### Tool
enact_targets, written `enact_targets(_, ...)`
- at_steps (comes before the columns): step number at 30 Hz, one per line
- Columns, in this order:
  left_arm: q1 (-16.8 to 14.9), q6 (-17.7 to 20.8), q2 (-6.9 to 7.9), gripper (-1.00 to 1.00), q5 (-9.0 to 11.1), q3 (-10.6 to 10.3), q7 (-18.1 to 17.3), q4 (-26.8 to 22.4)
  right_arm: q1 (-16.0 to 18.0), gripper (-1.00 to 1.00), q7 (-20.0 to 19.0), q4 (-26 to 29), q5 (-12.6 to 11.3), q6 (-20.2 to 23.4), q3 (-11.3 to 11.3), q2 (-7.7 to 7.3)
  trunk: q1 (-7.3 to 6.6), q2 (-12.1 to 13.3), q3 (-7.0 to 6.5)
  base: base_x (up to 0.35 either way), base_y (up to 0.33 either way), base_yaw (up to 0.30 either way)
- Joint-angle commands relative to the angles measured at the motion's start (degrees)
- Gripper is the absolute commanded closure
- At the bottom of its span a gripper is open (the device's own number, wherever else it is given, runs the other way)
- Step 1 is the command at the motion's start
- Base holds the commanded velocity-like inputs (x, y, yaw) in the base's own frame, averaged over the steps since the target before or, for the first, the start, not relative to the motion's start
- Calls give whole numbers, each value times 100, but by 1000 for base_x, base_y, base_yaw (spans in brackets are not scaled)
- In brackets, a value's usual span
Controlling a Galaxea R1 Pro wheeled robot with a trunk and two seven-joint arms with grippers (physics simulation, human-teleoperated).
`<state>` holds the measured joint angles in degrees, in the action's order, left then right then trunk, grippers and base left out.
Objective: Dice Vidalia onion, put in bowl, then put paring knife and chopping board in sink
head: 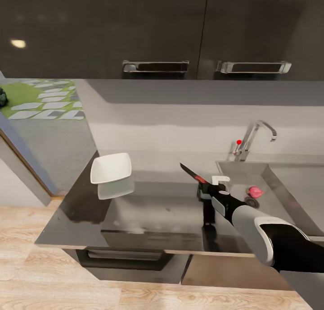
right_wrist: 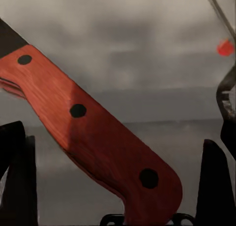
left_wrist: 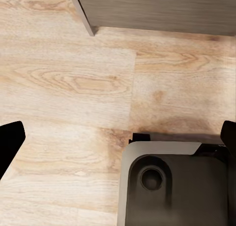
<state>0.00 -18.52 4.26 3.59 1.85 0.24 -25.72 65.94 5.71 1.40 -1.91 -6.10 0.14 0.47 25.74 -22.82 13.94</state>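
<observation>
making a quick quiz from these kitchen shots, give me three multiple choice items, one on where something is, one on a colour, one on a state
1. Where is the Vidalia onion?
A. in the sink, near the drain
B. in the bowl
C. on the floor

2. What colour is the paring knife handle?
A. white
B. red
C. green

3. What is the right gripper doing?
A. hanging open and empty
B. shut on the bowl
C. holding the paring knife above the countertop, blade pointing up and left

Key: 1 A, the head view shows the pink bulb inside the basin by the drain. 2 B, the right wrist view shows a red riveted handle. 3 C, the head view shows the handle in the gripper and the blade raised.
</observation>
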Motion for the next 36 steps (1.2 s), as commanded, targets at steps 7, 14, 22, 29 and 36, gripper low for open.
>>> enact_targets(7,0,-11,-4,-100,36,-9,2,-4,7,-100,16,-9,-20,-23,4,7,5,-10,10,69,-4,0)
enact_targets(14,0,-11,-5,-100,37,-9,2,-3,7,-100,18,-9,-20,-23,4,23,5,-10,10,56,-149,0)
enact_targets(22,0,-11,3,-100,37,-9,2,-3,7,-100,18,-9,-20,-23,4,26,5,-10,10,65,-186,0)
enact_targets(29,0,-12,4,-100,37,-9,2,-5,7,-100,18,-9,-21,-23,4,31,5,-10,10,7,-17,0)
enact_targets(36,0,-11,4,-100,37,-9,2,-4,7,-100,17,-9,-20,-23,4,32,5,-10,10,0,-1,0)
